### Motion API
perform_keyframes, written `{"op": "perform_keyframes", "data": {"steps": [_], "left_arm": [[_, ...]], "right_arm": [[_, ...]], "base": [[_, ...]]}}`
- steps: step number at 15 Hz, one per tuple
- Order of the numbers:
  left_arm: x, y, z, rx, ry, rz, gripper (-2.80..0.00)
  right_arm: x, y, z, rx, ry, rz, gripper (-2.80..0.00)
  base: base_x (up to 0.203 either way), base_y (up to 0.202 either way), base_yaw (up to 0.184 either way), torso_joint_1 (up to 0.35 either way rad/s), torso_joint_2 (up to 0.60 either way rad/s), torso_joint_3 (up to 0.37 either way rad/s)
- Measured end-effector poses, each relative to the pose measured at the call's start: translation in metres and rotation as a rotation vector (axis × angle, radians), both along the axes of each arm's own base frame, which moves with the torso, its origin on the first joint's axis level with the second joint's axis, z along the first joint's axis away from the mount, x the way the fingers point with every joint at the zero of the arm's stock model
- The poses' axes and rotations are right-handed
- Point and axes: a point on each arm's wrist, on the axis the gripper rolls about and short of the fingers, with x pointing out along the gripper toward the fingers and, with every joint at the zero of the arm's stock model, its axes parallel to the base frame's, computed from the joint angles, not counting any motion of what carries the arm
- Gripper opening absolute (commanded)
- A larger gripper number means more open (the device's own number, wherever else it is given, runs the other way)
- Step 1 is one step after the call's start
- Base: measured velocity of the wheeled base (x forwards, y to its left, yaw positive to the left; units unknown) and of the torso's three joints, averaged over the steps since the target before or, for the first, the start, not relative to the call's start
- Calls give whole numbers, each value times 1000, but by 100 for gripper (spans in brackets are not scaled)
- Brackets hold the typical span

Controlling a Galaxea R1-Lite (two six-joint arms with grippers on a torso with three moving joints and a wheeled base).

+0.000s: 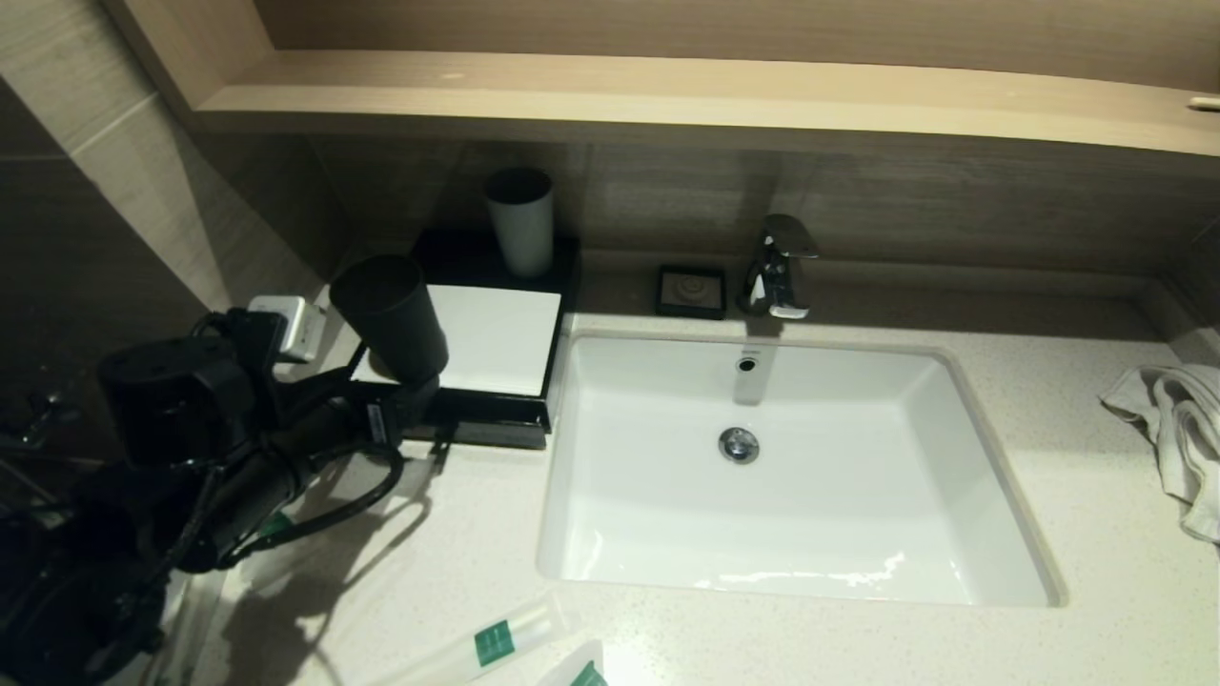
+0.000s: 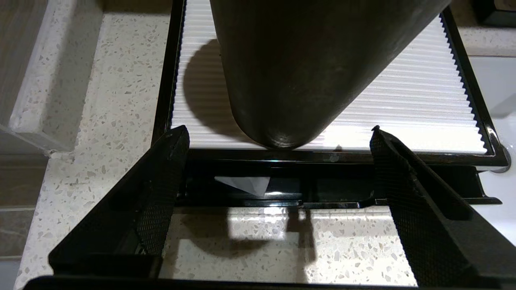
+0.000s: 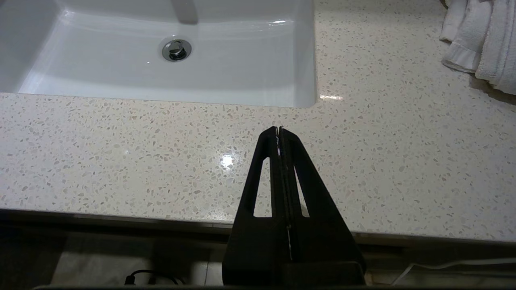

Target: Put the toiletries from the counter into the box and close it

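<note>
The black box (image 1: 496,429) stands on the counter left of the sink, with a white ribbed top (image 1: 500,338). A black cup (image 1: 391,314) stands on that top at its near left corner. My left gripper (image 1: 415,405) is open and empty at the box's front edge, just below the cup. In the left wrist view its fingers (image 2: 161,181) stand wide apart before the box front (image 2: 342,189), under the cup (image 2: 306,60). Two green-labelled toiletry packets (image 1: 496,643) (image 1: 583,672) lie at the counter's front edge. My right gripper (image 3: 279,129) is shut and empty over the counter's front edge, near the sink's right front corner.
The white sink (image 1: 610,448) fills the middle, with a faucet (image 1: 782,267) and a black soap dish (image 1: 691,291) behind it. A white cup (image 1: 521,221) stands behind the box. A white towel (image 1: 1177,429) lies at far right. A white block (image 1: 291,329) sits on my left wrist.
</note>
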Motion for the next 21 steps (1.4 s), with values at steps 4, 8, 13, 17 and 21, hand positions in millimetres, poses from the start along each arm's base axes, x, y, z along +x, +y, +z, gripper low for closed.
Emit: {"op": "perform_keyframes", "data": {"steps": [4,8,13,17,21], "left_arm": [[8,-2,1,-3,-9,-2,0],[17,-5,2,-5,-17,-3,0],[26,-8,3,-8,-27,-4,0],[32,-10,2,-5,-29,-4,0],[37,-11,3,-11,-49,-2,0]], "right_arm": [[0,0,0,0,0,0,-280],[0,0,0,0,0,0,-280],[0,0,0,0,0,0,-280],[0,0,0,0,0,0,-280],[0,0,0,0,0,0,-280]], "base": [[0,0,0,0,0,0],[0,0,0,0,0,0],[0,0,0,0,0,0],[0,0,0,0,0,0],[0,0,0,0,0,0]]}}
